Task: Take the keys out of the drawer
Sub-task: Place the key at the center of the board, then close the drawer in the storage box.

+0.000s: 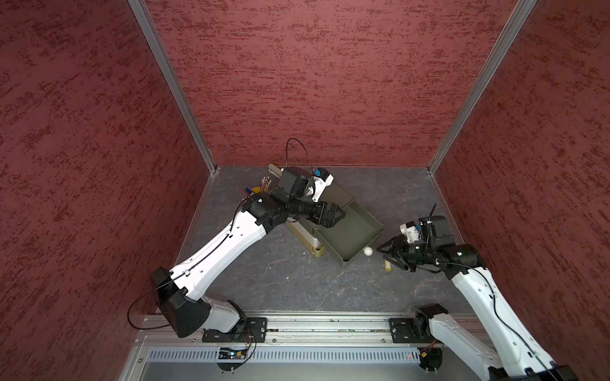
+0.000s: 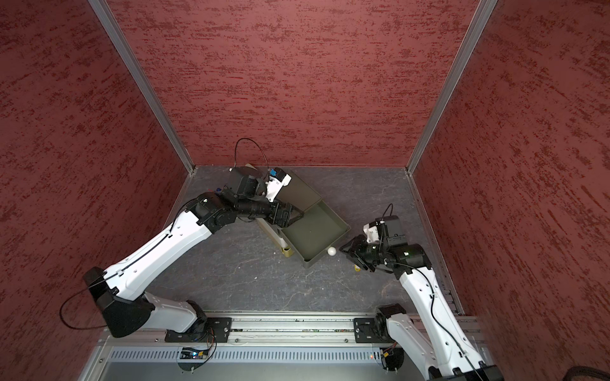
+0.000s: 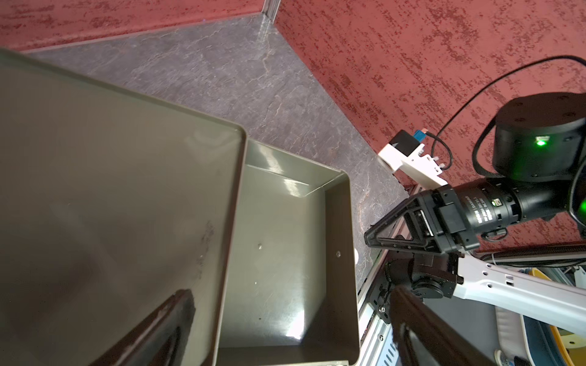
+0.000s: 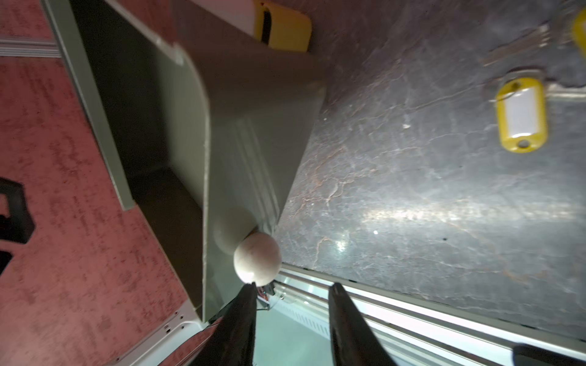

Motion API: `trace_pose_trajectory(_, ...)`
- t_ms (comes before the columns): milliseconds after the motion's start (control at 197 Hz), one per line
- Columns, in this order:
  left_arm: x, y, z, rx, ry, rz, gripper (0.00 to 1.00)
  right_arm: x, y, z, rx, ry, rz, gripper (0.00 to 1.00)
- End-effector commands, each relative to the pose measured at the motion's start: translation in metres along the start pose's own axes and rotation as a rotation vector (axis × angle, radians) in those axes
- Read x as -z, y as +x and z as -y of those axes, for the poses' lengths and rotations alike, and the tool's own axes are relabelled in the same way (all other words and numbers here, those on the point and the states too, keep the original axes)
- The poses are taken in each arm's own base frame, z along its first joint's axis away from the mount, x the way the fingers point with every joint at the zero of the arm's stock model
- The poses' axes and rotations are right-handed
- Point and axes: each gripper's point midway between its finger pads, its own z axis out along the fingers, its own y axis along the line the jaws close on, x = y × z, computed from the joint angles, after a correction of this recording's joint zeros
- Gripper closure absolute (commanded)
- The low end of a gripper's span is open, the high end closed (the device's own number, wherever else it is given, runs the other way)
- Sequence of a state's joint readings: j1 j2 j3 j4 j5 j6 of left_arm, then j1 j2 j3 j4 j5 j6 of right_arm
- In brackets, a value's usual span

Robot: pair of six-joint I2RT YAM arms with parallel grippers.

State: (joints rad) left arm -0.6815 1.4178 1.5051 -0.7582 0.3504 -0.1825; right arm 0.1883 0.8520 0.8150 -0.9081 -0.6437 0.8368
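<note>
I see the drawer [image 1: 350, 231] pulled well out, an olive-green tray with upright walls and a round white knob [image 1: 368, 251] on its front. In my left wrist view its floor [image 3: 279, 269] is glossy and catches the light. On the dark tabletop [image 4: 412, 190], near the knob end and apart from the drawer, a key lies flat. Its yellow oblong tag [image 4: 521, 115] has the white label facing up, with the ring and metal blade at one end. A second yellow tag [image 4: 580, 28] is cut by the frame edge, and a blurred blade lies beside it.
</note>
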Motion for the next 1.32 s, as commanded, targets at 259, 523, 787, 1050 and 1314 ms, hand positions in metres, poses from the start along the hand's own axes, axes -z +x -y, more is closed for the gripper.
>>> trace_pose_trajectory(259, 0.007, 0.016, -0.032, -0.017, -0.063, -0.066, 0.0, -0.024, -0.002, -0.015, -0.044, -0.184, -0.043, 0.62)
trace_pose_trajectory(523, 0.0, 0.028, -0.054, 0.008, -0.108, -0.111, 0.0, -0.035, -0.006, -0.014, -0.05, -0.199, -0.052, 0.63)
trace_pose_trajectory(787, -0.005, 0.039, -0.066, 0.046, -0.102, -0.129, 0.0, -0.038, -0.005, -0.015, -0.065, -0.23, -0.055, 0.63)
trace_pose_trajectory(1050, -0.01, 0.051, -0.07, 0.057, -0.101, -0.15, 0.0, -0.045, -0.011, -0.016, -0.07, -0.234, -0.051, 0.63)
trace_pose_trajectory(1314, -0.011, 0.056, -0.071, 0.06, -0.101, -0.158, 0.0, -0.048, -0.023, -0.027, -0.054, -0.244, -0.034, 0.63)
